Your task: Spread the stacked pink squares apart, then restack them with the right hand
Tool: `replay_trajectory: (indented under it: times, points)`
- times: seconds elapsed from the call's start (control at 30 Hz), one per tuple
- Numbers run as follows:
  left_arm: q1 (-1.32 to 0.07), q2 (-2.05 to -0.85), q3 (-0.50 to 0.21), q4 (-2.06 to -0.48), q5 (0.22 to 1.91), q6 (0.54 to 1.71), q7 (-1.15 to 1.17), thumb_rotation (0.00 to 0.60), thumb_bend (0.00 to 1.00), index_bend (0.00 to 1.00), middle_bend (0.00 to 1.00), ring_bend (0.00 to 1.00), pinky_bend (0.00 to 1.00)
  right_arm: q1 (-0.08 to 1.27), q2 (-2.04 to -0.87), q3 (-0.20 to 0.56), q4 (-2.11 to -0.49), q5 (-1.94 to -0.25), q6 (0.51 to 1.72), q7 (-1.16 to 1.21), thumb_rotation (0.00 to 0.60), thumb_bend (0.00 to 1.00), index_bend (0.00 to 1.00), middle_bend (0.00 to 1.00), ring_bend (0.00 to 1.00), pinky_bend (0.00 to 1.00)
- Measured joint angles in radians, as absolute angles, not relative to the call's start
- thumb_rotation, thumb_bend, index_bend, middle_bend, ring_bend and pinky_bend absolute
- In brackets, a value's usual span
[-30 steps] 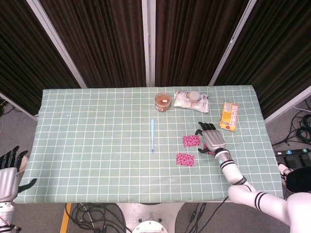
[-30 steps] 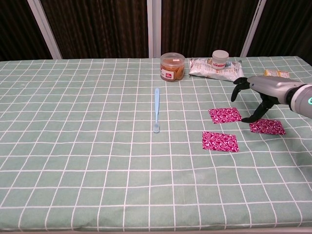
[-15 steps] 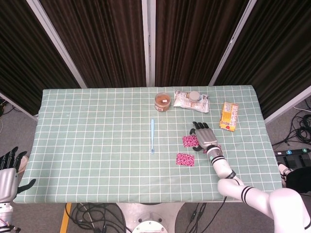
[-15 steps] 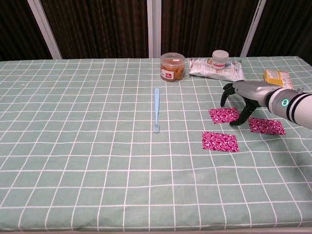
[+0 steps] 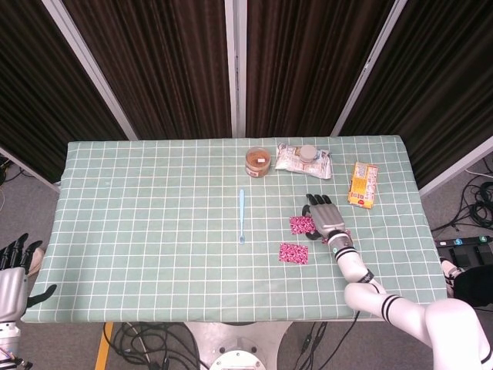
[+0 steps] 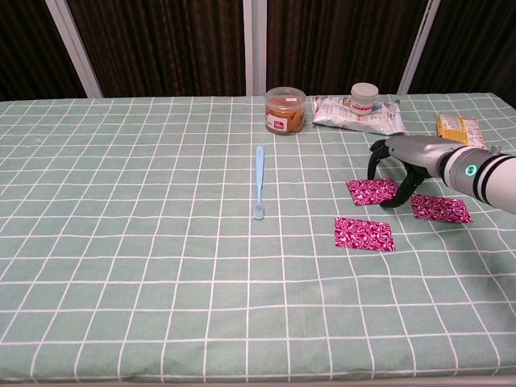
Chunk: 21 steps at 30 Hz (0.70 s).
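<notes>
- The left robot hand (image 5: 14, 270) is held above desk height, just off the left edge by the near-left corner, fingers apart and holding nothing.
- One pink square (image 6: 364, 233) lies flat nearest the robot, just in front of the right robot hand and apart from it.
- A second pink square (image 6: 440, 208) lies to the right of that hand's fingertips.
- The right robot hand (image 6: 403, 158) arches palm-down over the third pink square (image 6: 371, 191), fingertips touching its right edge; whether it grasps the square I cannot tell.
- A light blue spoon (image 6: 259, 191) lies well left of that hand.
- Beyond it stand a brown-filled jar (image 6: 285, 110), a snack bag (image 6: 355, 114) with a small white-lidded tub (image 6: 364, 93) on it, and a yellow packet (image 6: 459, 127).
</notes>
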State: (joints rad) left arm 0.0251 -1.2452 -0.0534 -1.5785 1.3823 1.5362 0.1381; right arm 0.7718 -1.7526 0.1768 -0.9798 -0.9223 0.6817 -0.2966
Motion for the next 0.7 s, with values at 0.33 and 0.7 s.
replay_trajectory:
  times: [0.33,0.7]
  points:
    - [0.025,-1.245,-0.053,-1.576,1.382,1.534,0.137,0.600,0.17,0.22,0.15,0.11,0.13,0.749,-1.718,0.177,-1.047,-0.934,0.730,-0.297,0.573,0.16,0.41,0.05,0.00,0.00]
    - [0.011,-1.250,-0.057,-1.567,1.393,1.523,0.131,0.600,0.17,0.22,0.15,0.11,0.13,0.697,-1.606,0.168,-1.365,-0.770,0.851,-0.437,0.567,0.17,0.40,0.05,0.00,0.00]
